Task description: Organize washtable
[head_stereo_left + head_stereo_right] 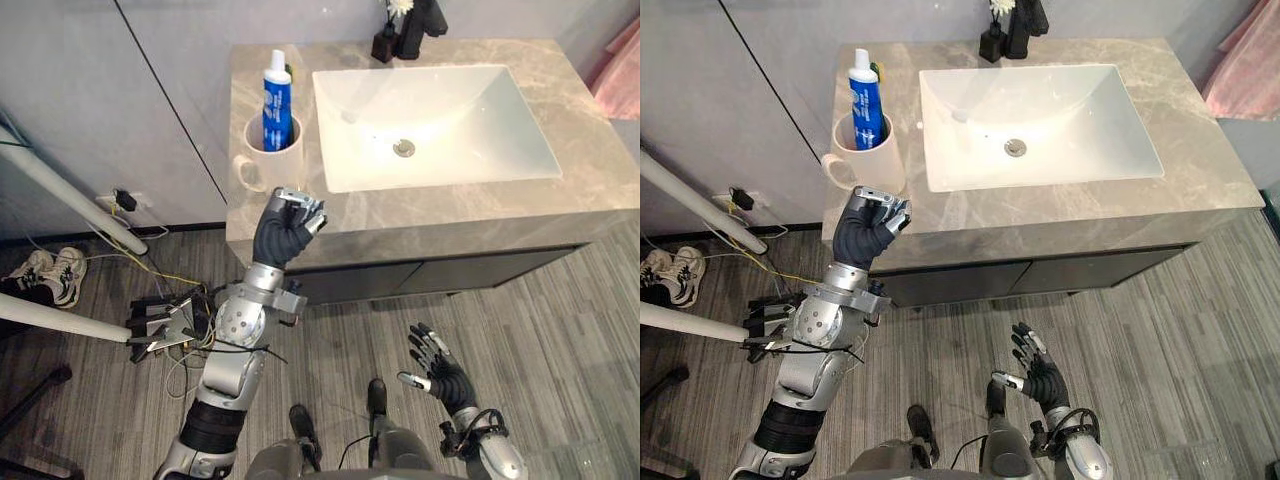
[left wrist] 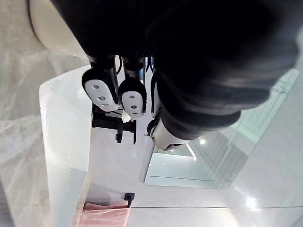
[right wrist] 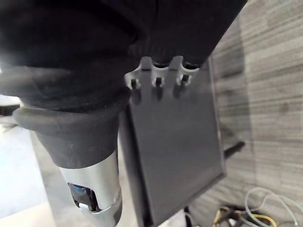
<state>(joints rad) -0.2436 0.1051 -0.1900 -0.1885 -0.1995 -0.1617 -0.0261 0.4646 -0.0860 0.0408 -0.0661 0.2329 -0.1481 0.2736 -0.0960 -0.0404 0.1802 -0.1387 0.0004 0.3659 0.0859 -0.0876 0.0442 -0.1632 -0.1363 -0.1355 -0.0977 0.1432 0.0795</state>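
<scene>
Right hand [image 1: 432, 362] sits low in the lower right of frame, over the floor, fingers spread and empty; probably parked clear of the work. Left hand [image 1: 288, 222] is raised at the counter's [image 1: 500, 205] front edge, centre-left, fingers curled together with nothing seen in them, just short of the mug [image 1: 272, 155]. Mug stands upright left of the sink [image 1: 430, 110], upper left, with the toothpaste tube [image 1: 277, 100] upright inside it; looks tidied. Dark faucet [image 1: 420, 25] at top edge.

The worktop [image 1: 470, 205] is grey-beige with pale marbled veins, and the sink [image 1: 430, 110] is plain white. A cream mug [image 1: 272, 160] holds a blue tube [image 1: 277, 100] with a white cap. Dark grey cabinet [image 1: 430, 272], grey wood-grain floor [image 1: 560, 320], pink towel [image 1: 620, 70].
</scene>
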